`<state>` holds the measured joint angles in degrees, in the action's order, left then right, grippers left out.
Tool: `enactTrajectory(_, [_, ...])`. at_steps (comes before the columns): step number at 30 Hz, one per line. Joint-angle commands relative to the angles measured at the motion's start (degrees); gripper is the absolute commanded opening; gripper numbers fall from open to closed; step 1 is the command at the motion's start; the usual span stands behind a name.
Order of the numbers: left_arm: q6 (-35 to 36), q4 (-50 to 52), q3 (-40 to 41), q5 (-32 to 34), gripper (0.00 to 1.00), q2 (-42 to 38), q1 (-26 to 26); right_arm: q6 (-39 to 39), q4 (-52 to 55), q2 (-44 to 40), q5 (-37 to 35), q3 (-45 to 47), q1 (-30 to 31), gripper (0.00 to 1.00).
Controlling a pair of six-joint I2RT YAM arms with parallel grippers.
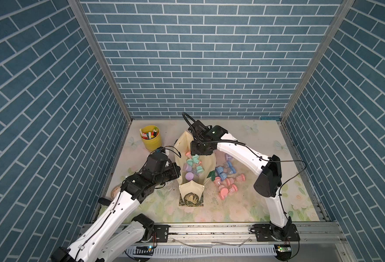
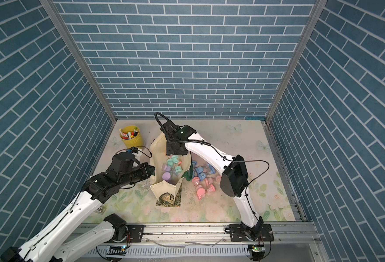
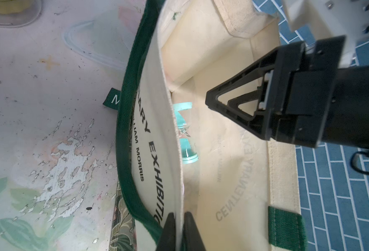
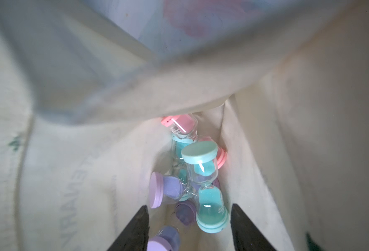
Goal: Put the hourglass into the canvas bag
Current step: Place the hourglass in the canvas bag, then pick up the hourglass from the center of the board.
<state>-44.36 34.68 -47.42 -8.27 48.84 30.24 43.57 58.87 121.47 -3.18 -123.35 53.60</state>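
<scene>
Two risks: the right pincer (image 4: 190, 208) snags canvas when pulling out and drags the bag (image 1: 192, 189), or the left pincer (image 3: 178, 215), clamped on the rim, slips and the mouth collapses. Right arm arches over with its wrist down inside the bag, jaws apart. Teal hourglass (image 4: 210, 202) lies loose on the pile (image 4: 157, 191) inside.

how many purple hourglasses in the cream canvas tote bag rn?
2. One purple-capped glass hourglass lies mid-bag beside the teal hourglasses; the other sits just nearer the cream canvas tote bag's patterned end. More may be hidden underneath.
</scene>
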Motion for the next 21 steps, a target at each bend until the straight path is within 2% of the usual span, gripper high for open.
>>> enactTrajectory(1, [0.1,-0.3,0.1,-0.2,0.00,0.6,-0.1,-2.7,3.1,-4.6,-2.9,-4.1,1.7,0.58])
enactTrajectory(4, [0.1,-0.4,0.1,-0.2,0.00,0.7,-0.2,-4.6,3.9,-7.4,-5.6,-5.9,3.2,0.56])
enactTrajectory(8, [0.2,-0.2,0.5,-0.3,0.00,0.6,-0.2,-5.7,5.4,-13.0,-11.6,-3.7,3.8,0.55])
enactTrajectory(15, [0.2,-0.4,0.2,-0.1,0.00,0.3,-0.2,-5.4,4.9,-25.0,-21.3,10.0,2.5,0.58])
enactTrajectory(21, [0.4,-0.4,0.3,0.0,0.00,0.4,-0.2,-2.3,2.2,-34.3,-20.7,24.6,-2.7,0.64])
